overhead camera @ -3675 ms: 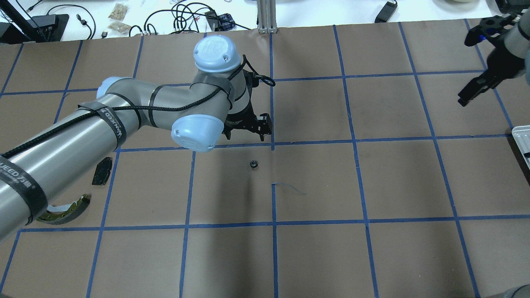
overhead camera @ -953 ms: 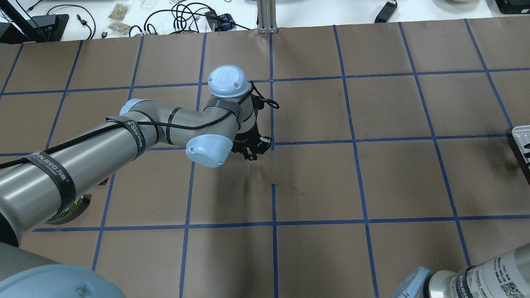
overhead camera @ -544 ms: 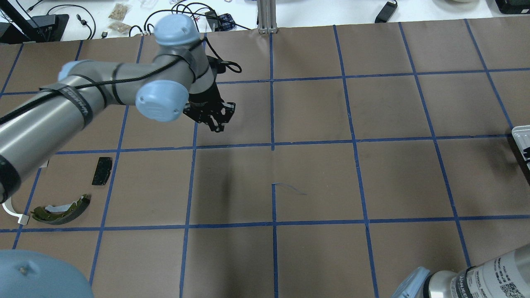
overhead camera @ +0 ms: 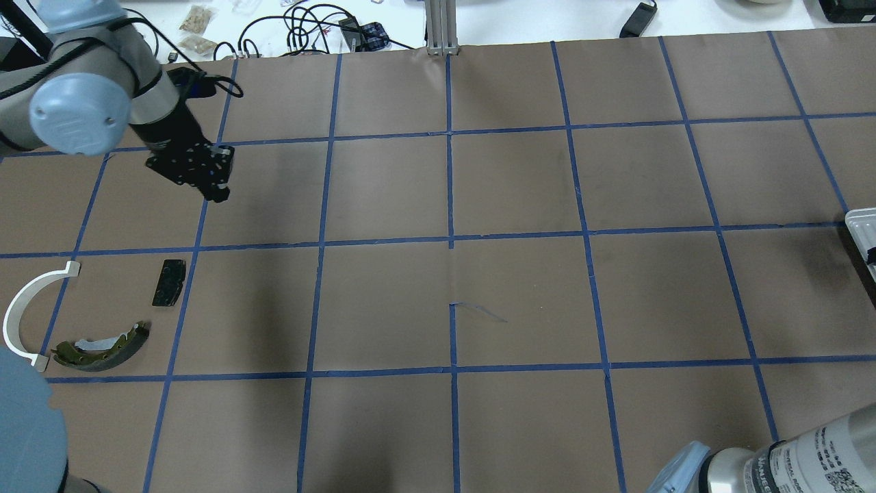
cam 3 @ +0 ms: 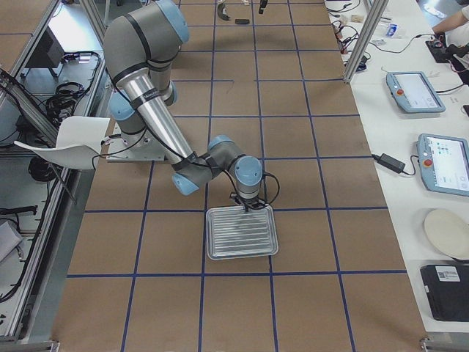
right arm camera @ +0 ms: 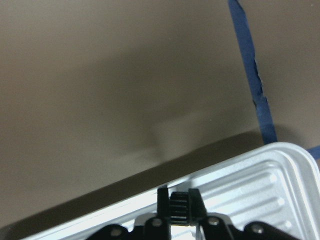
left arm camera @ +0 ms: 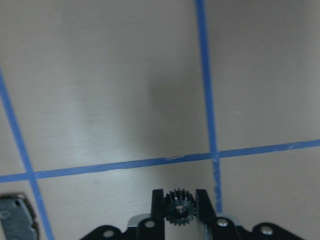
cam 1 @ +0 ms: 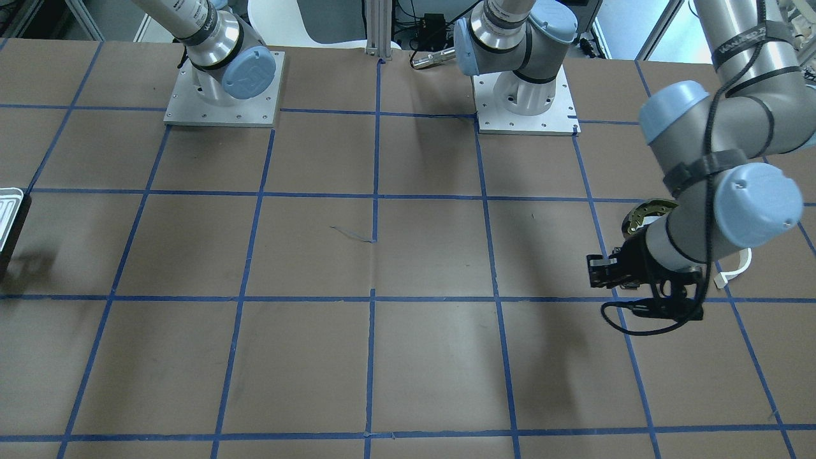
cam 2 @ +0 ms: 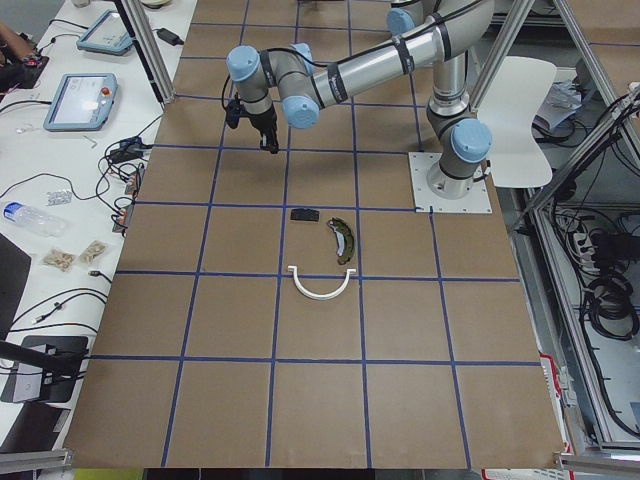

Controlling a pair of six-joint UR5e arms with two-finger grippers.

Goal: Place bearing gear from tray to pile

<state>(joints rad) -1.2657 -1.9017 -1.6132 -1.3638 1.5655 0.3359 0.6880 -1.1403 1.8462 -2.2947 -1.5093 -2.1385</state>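
Observation:
My left gripper (overhead camera: 217, 192) is shut on a small black bearing gear (left arm camera: 180, 211) and holds it above the table, beyond the pile. The pile lies at the near left: a black brake pad (overhead camera: 168, 282), an olive brake shoe (overhead camera: 102, 340) and a white plastic arc (overhead camera: 24, 315). My right gripper (cam 3: 249, 204) is over the left edge of the silvery ribbed tray (cam 3: 242, 233). It is shut on another small black gear (right arm camera: 178, 206). In the overhead view only the tray's corner (overhead camera: 864, 236) shows at the right edge.
Brown paper with a blue tape grid covers the table (overhead camera: 520, 294). Cables and small items (overhead camera: 308, 27) lie beyond its far edge. My right arm's elbow (overhead camera: 787, 459) fills the near right corner. A grey part (left arm camera: 15, 220) shows at the left wrist view's bottom left.
The gear that lay on the table's middle is now in my left gripper. Over the last second the left arm has lifted and swung far to the left with it.

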